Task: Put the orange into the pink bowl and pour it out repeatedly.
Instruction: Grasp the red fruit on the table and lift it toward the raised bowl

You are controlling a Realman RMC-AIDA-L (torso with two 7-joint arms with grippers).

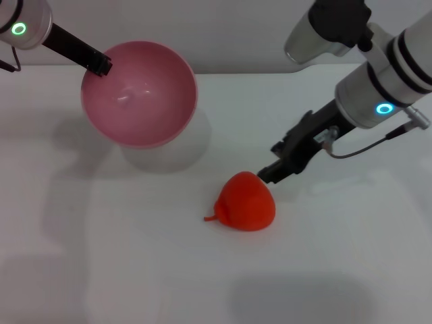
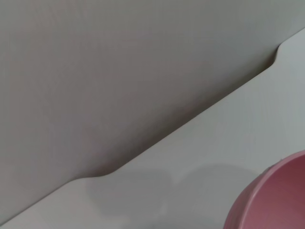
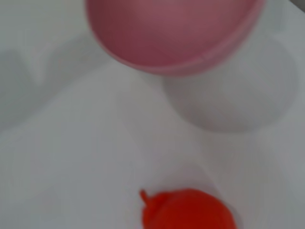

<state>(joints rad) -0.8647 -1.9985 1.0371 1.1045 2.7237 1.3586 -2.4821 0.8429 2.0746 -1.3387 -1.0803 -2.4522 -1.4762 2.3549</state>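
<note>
The pink bowl (image 1: 138,94) hangs lifted and tilted above the table at the back left, its empty inside facing me and its shadow on the table beneath. My left gripper (image 1: 101,65) is shut on the bowl's far left rim. A piece of the bowl shows in the left wrist view (image 2: 274,198) and its inside in the right wrist view (image 3: 171,33). The orange (image 1: 247,201) lies on the table near the middle, its stem nub pointing left; it also shows in the right wrist view (image 3: 188,210). My right gripper (image 1: 272,162) is open, just behind and right of the orange.
The white table (image 1: 135,256) spreads all around. Its back edge (image 2: 190,119) meets a grey wall just behind the bowl. A thin cable (image 1: 364,148) loops under my right wrist.
</note>
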